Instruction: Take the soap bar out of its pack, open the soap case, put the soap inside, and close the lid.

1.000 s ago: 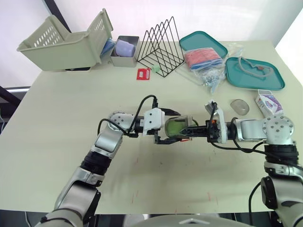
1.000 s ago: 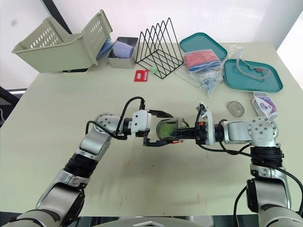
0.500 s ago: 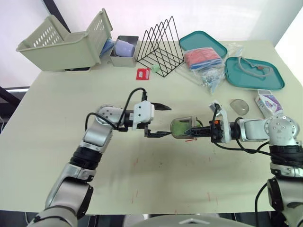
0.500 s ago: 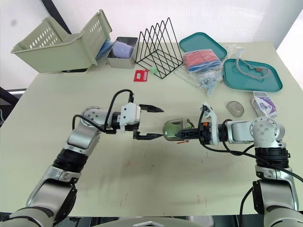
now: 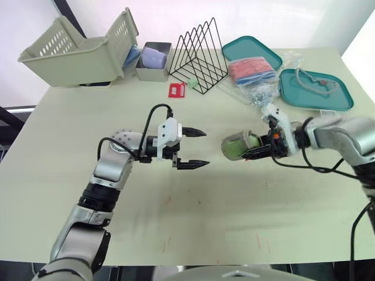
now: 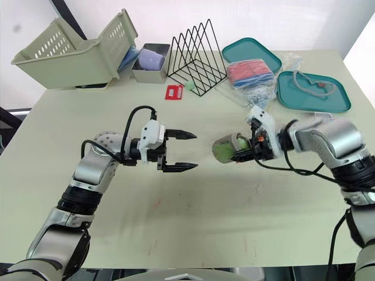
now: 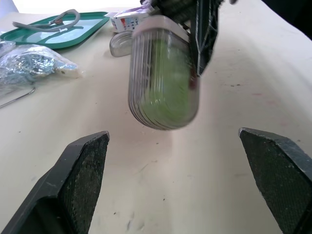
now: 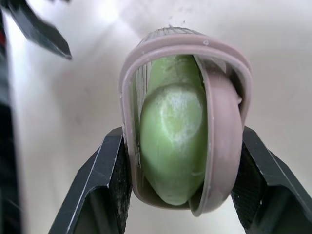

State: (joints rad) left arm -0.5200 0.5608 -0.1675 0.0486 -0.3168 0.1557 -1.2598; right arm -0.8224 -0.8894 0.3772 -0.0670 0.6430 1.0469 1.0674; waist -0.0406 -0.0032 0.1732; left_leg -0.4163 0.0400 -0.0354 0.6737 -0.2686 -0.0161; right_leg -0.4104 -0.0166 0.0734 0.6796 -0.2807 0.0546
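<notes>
While right gripper [image 8: 181, 163] pinches soap case [image 6: 224, 147] holding green soap [image 8: 170, 129] | left gripper [image 6: 195, 151] spread | soap pack [image 7: 127, 20] print unreadable

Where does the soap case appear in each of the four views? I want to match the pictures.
Left eye view: soap case right of centre, held by the right gripper.
Right eye view: soap case just right of centre.
Left wrist view: soap case ahead of the open left gripper.
Right wrist view: soap case between the fingers, green soap inside.
Shared landmark: the right gripper clamping it.
</notes>
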